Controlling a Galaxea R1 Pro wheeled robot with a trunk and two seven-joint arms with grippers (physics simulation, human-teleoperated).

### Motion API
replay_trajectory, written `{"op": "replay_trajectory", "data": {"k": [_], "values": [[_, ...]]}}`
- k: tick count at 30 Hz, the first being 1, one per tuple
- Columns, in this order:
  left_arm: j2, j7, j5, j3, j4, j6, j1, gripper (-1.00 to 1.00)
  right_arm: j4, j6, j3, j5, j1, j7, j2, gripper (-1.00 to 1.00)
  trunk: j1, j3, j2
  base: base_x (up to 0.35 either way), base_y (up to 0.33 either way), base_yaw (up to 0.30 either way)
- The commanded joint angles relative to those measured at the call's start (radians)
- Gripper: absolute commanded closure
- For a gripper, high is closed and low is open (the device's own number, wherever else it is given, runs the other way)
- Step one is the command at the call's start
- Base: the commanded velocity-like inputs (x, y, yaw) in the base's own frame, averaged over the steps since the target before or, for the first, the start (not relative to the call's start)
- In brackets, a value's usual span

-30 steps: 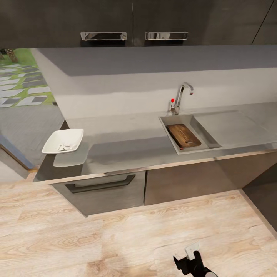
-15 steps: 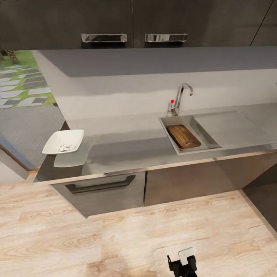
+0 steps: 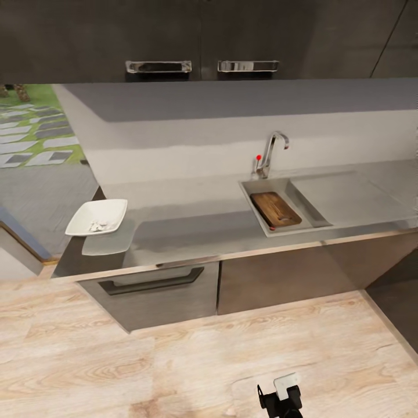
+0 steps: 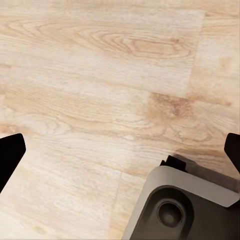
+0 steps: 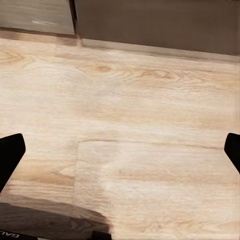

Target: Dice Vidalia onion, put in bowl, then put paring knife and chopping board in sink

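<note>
- Left gripper (image 4: 120, 150): in the left wrist view its two dark fingertips sit at the far left and far right edges of the frame, spread wide apart, with nothing between them but pale wood floor (image 4: 100, 75). A grey rounded part of the robot's base (image 4: 185, 205) fills the lower right.
- Right gripper (image 5: 120, 152): in the right wrist view its fingertips likewise sit at opposite edges, apart and empty, over the same floor, with dark cabinet fronts (image 5: 150, 22) along the top.
- Head view, lower centre: a dark gripper-like part (image 3: 280, 397) hangs low over the floor; which arm it belongs to I cannot tell.
- Countertop (image 3: 191, 223): a long grey worktop across the middle of the frame, well apart from both grippers.
- Sink (image 3: 255, 188), right of centre: the chopping board (image 3: 276, 209) lies flat inside the basin. Its long axis runs from upper left to lower right, roughly along the basin.
- Judged by look, the board is stiff and fairly light — best taken by a long edge or near an end; the handle slot is too small to place.
- A small red spot at the basin's lower edge may be the paring knife (image 3: 273, 228) — too small to confirm, and its direction cannot be told.
- Bowl (image 3: 97, 217): white and shallow, at the left end of the countertop, holding pale bits. Probably rigid and breakable.
- Tap (image 3: 271, 152): behind the sink.
</note>
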Motion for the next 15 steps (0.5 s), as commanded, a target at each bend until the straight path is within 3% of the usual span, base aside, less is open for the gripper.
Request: {"op": "replay_trajectory", "data": {"k": [1,15], "values": [[-0.001,0.006,0.002,-0.008,0.002,-0.003,-0.001,-1.00,0.002,-0.004,-0.007,0.010,-0.001,-0.006,0.000,-1.00,0.001,-0.001,-0.002,0.000,0.000,-0.119],[0.001,0.006,0.002,-0.008,0.004,-0.003,-0.001,-1.00,0.002,-0.004,-0.007,0.010,-0.001,-0.007,0.000,-1.00,0.001,0.020,-0.002,0.000,0.000,-0.034]]}}
